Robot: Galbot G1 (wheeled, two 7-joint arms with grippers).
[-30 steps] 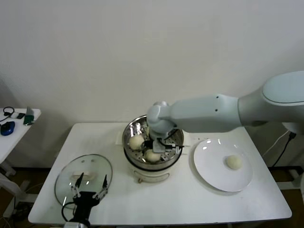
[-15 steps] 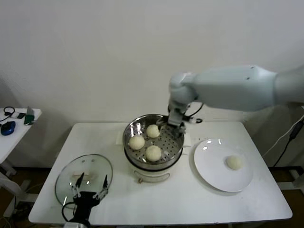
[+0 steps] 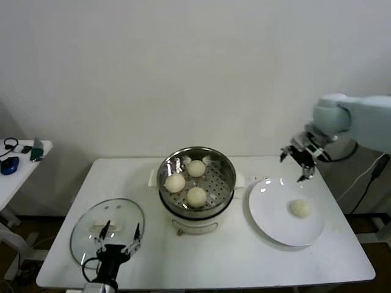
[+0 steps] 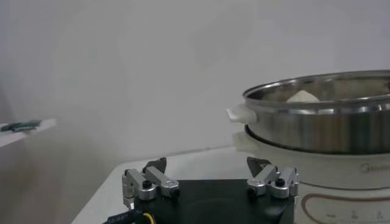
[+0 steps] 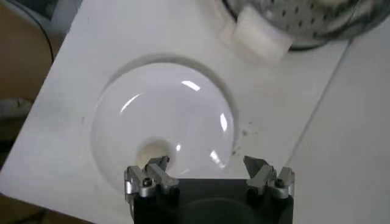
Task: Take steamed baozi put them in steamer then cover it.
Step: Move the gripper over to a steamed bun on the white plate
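Observation:
The steel steamer (image 3: 197, 160) stands mid-table on its cream pot base and holds three baozi (image 3: 196, 196). A single baozi (image 3: 300, 208) lies on the white plate (image 3: 275, 221) to the right. My right gripper (image 3: 294, 166) hangs open and empty above the plate's far edge. In its wrist view the plate (image 5: 164, 115) lies below, and the baozi (image 5: 150, 151) shows beside one finger. The glass cover (image 3: 91, 215) rests flat on the table at the front left. My left gripper (image 3: 120, 231) waits open just over it, facing the wall.
A small side table (image 3: 24, 160) with a blue mouse (image 3: 9, 165) and cables stands off to the left. The wall runs close behind the table. The pot's white side handle (image 5: 259, 35) juts toward the plate.
My right gripper has lifted out of the steamer and swung right to above the plate, leaving a third baozi in the basket. The left arm has not moved.

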